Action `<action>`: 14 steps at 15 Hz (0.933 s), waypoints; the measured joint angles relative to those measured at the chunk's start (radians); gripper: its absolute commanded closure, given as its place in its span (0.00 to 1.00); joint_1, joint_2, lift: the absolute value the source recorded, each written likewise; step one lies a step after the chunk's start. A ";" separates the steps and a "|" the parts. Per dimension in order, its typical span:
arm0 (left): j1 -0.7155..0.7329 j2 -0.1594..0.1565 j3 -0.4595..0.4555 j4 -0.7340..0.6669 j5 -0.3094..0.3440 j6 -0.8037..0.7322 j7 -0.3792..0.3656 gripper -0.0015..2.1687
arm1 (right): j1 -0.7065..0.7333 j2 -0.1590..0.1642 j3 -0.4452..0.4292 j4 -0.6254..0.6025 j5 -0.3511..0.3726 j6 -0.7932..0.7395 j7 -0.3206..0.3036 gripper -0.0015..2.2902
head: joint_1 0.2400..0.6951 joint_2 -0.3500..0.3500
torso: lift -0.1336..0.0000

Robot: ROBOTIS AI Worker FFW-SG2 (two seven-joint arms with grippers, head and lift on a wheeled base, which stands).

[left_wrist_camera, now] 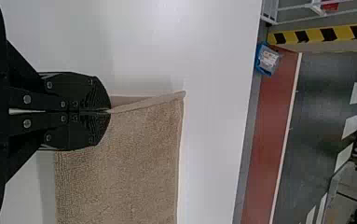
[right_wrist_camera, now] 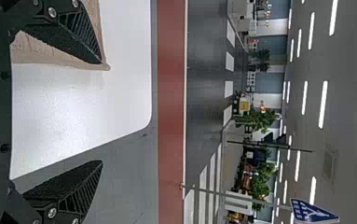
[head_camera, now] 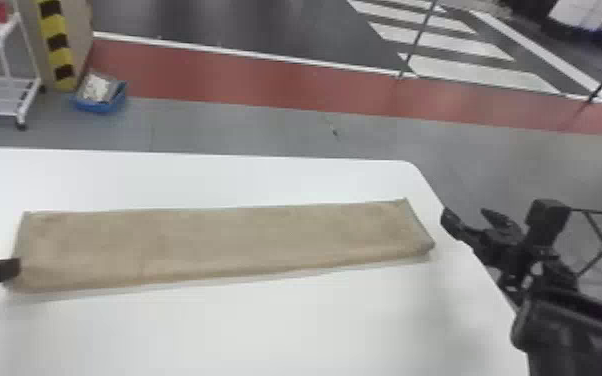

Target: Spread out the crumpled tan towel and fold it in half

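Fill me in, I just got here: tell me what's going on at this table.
A robot is folding a tan towel on a white table. Its left gripper is closed on the edge at the towel's left end. The right gripper is open, off the towel's right end, holding nothing. The towel is no crumpled heap; it lies in a long, flat strip and looks already folded over.

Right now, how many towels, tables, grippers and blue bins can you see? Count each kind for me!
Towel: 1
Table: 1
Grippers: 2, the left gripper and the right gripper
Blue bin: 1
Total: 5
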 measured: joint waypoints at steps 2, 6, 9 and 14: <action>-0.001 0.007 0.015 -0.004 0.000 0.000 -0.001 0.85 | 0.000 0.001 0.001 0.000 0.000 -0.001 0.000 0.06 | 1.00 0.06 | 0.07; -0.010 0.029 0.042 -0.005 0.002 0.000 -0.007 0.82 | 0.000 0.004 0.005 0.000 0.002 0.000 0.001 0.06 | 1.00 0.10 | 0.07; -0.016 0.037 0.042 -0.003 0.004 -0.013 -0.014 0.10 | 0.001 0.009 0.006 -0.010 -0.010 0.017 0.056 0.06 | 1.00 0.13 | 0.07; -0.050 0.052 0.070 0.012 -0.014 -0.142 -0.026 0.02 | -0.017 0.015 0.019 -0.110 -0.017 0.267 0.261 0.07 | 1.00 0.25 | 0.07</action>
